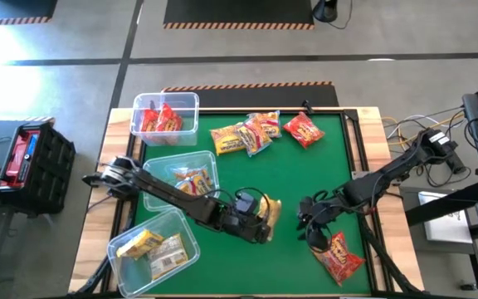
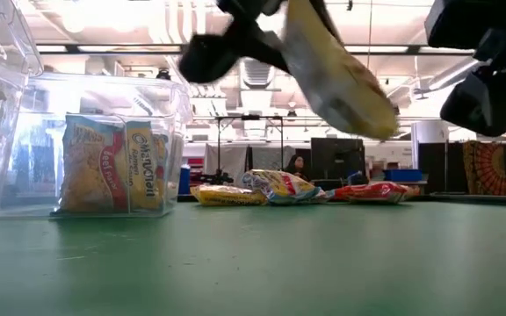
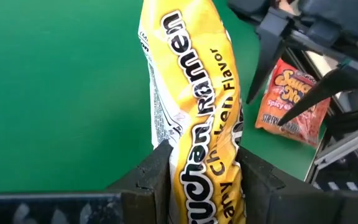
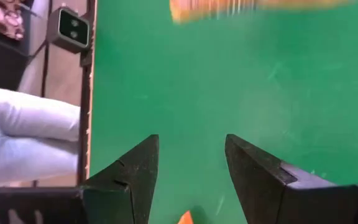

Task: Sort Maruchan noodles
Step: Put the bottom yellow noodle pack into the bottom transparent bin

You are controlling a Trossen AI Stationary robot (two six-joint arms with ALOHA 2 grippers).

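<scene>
I've got the left gripper well up over the near middle of the green table, its fingers clamped on one yellow packet; my left wrist view reads chicken flavour on the wrapper, pinched between both dark fingers. In the low view that same packet hangs clear of the mat, blurred.

Just to its right, the right gripper hangs above the mat with its jaws spread and nothing between them; the right wrist view shows only green between the fingers, plus a sliver of orange at the picture's edge that I can't identify.

Counting packets: one red packet lies near the right gripper at the near right corner.

Three clear bins stand down the left side. The near bin holds yellow packets, two as far as I can make out. The middle bin holds orange-and-blue ones, count unclear. The far bin holds red ones, overlapping, so I can't count them.

Farther out, loose on the mat, I see a yellow packet, two or so orange-blue packets overlapping, and one far red packet. The low view shows these as a flat row, far behind.

A white sleeve shows beyond the table edge in the right wrist view only.
</scene>
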